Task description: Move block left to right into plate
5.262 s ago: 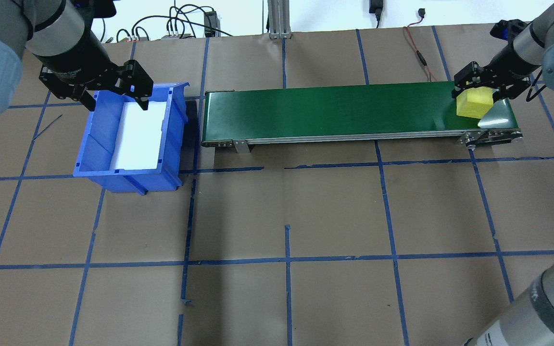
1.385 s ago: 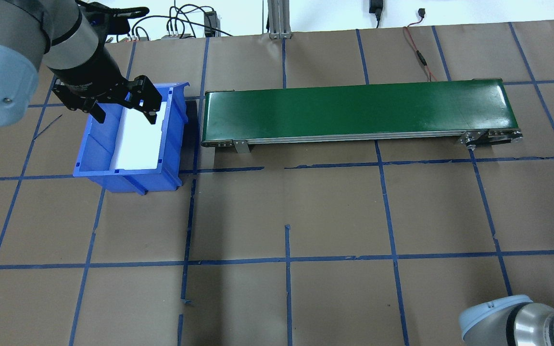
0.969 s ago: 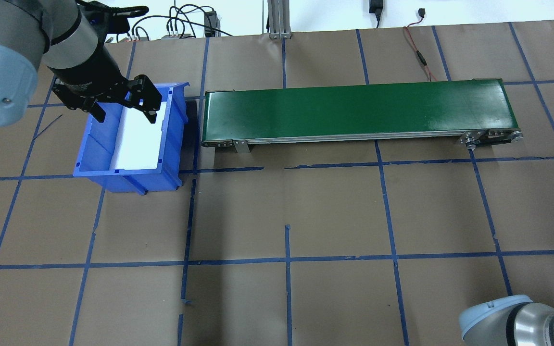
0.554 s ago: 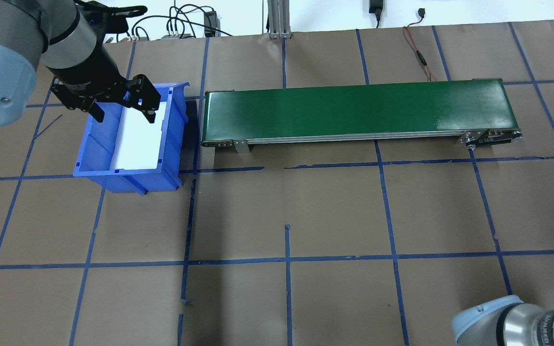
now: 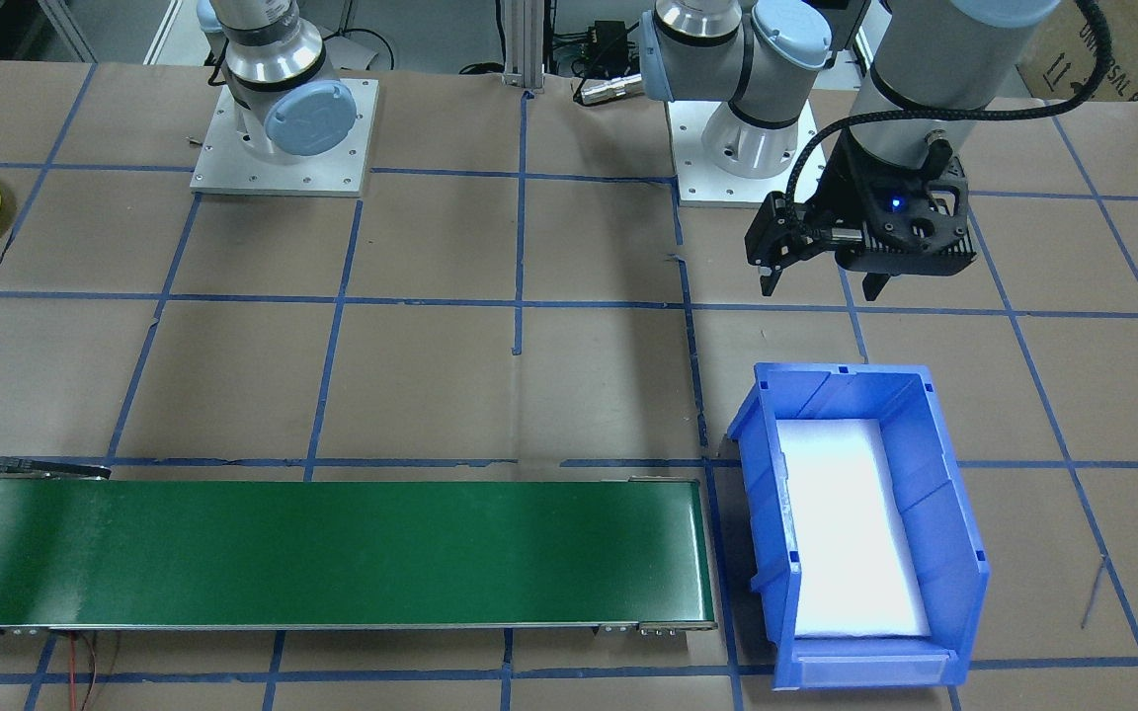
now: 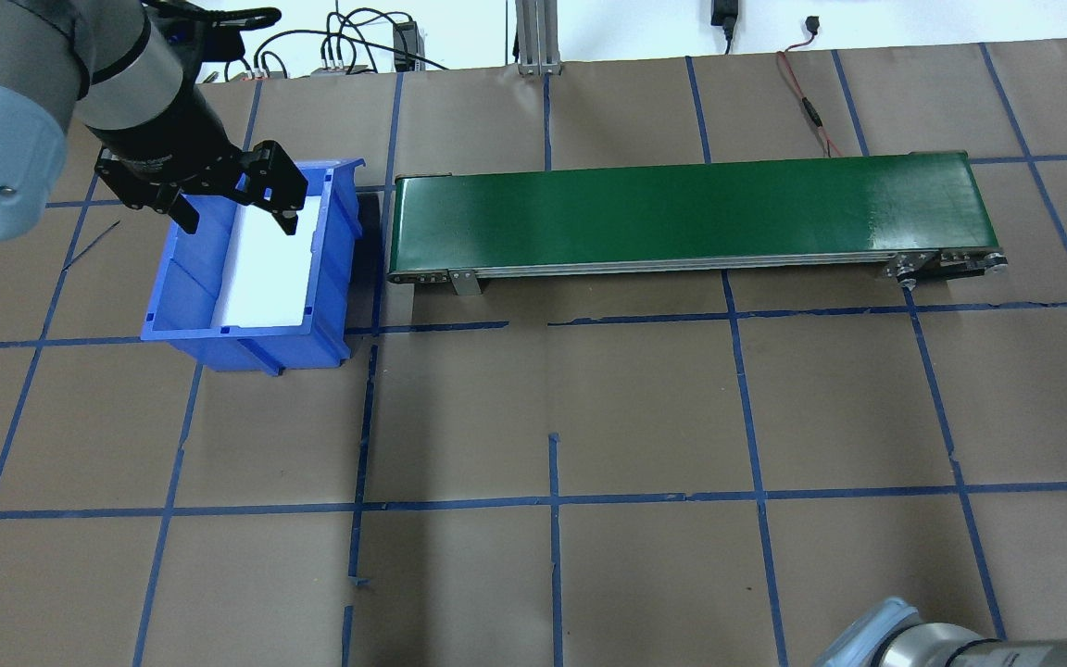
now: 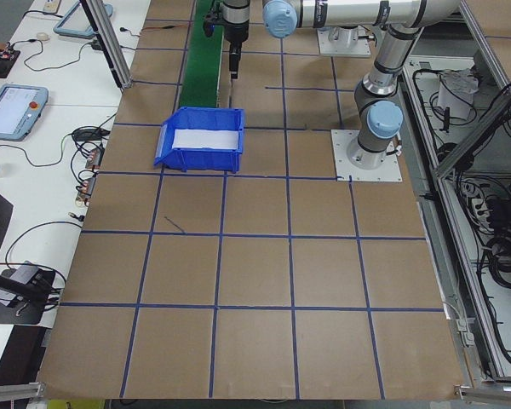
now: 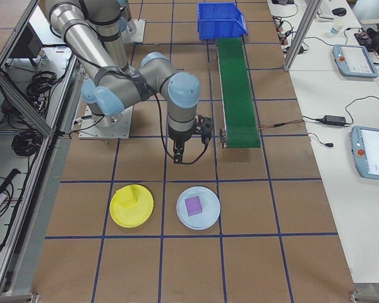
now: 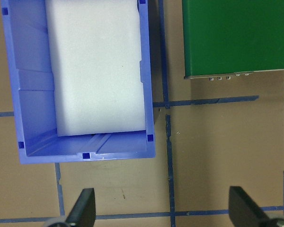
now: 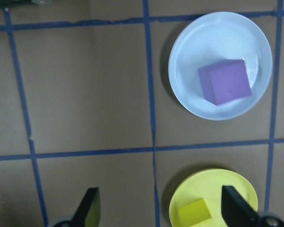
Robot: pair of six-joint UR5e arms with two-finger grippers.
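Block (image 10: pixel 193 212), yellow, lies in the yellow plate (image 10: pixel 213 189), just below and ahead of the right pincer (image 10: pixel 163 208), whose fingers stand wide open and empty. A purple cube sits in a pale plate (image 10: pixel 220 66) beyond. The left pincer (image 6: pixel 230 202), also open and empty, hovers beside the bin (image 6: pixel 246 324), well away. The green belt (image 6: pixel 682 213) crosses the brown tabletop (image 6: pixel 589 417).

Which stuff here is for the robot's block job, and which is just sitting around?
For the job: yellow block, lying in the yellow plate; right pincer, open.

Just around: purple block in the pale plate, blue bin, green belt.
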